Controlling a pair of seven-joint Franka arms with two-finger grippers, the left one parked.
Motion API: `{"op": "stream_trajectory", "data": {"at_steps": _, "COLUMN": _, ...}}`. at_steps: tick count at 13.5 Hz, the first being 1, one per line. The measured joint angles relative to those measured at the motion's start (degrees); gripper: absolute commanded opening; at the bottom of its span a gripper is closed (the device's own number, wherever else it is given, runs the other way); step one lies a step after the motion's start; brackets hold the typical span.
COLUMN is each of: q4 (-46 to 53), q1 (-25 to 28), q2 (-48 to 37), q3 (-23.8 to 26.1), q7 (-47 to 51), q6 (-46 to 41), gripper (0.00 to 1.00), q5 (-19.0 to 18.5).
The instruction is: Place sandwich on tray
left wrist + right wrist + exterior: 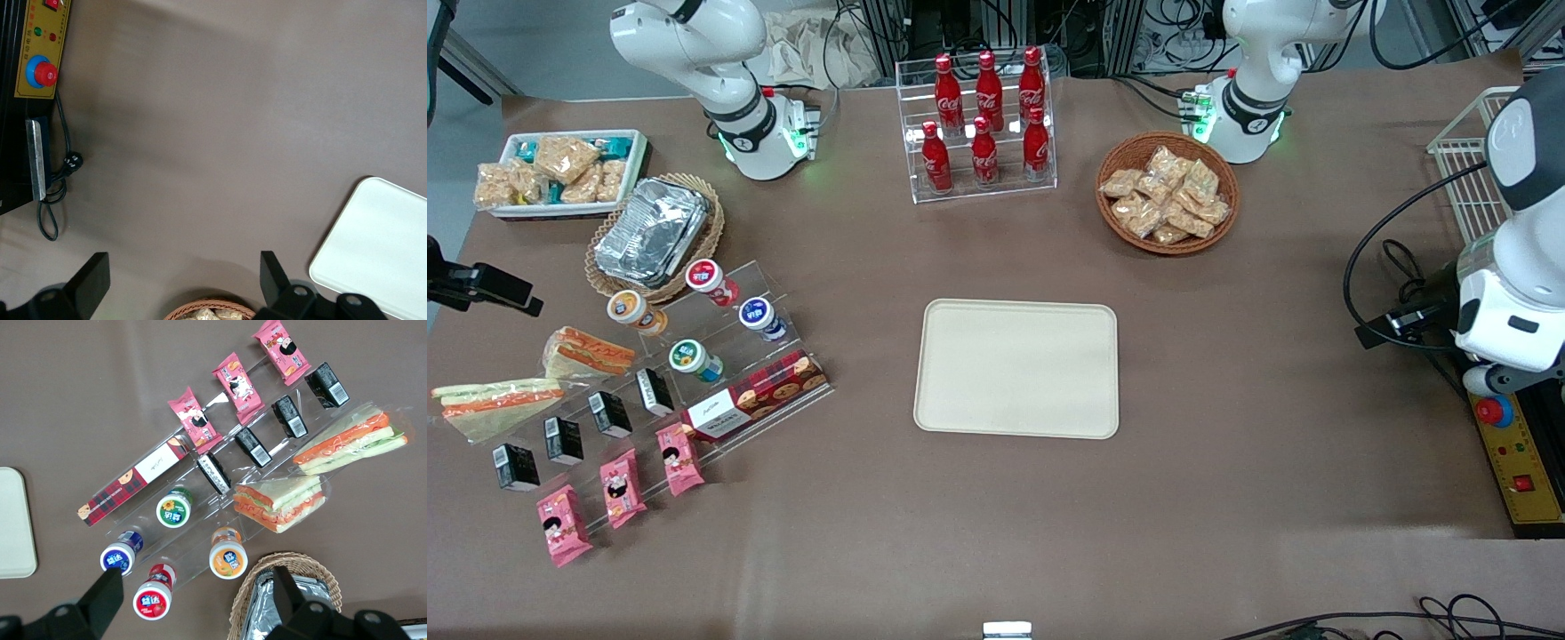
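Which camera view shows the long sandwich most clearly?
The right wrist view: the sandwich lies whole beyond the open pincer, its stripes plain, beside the stubbier wedge. The front view shows it smaller, at the table's edge. The left wrist view misses it.

Frame edges crop the gripper (pixel 193 603), the foil trays (pixel 280 613) beneath it and most of the nearby tray (pixel 15 523).
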Motion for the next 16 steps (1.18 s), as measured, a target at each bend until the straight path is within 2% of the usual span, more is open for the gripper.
{"op": "stream_trajectory", "data": {"at_steps": 8, "q4": 0.0, "q1": 0.1, "q2": 0.1, "q3": -0.1, "q7": 1.9, "q6": 0.0, "gripper": 1.00, "q5": 0.1}}
{"op": "stream_trajectory", "data": {"at_steps": 16, "q4": 0.0, "q1": -1.5, "q2": 1.3, "q3": -2.8, "q7": 24.4, "q6": 1.7, "gripper": 1.00, "q5": -0.7}}
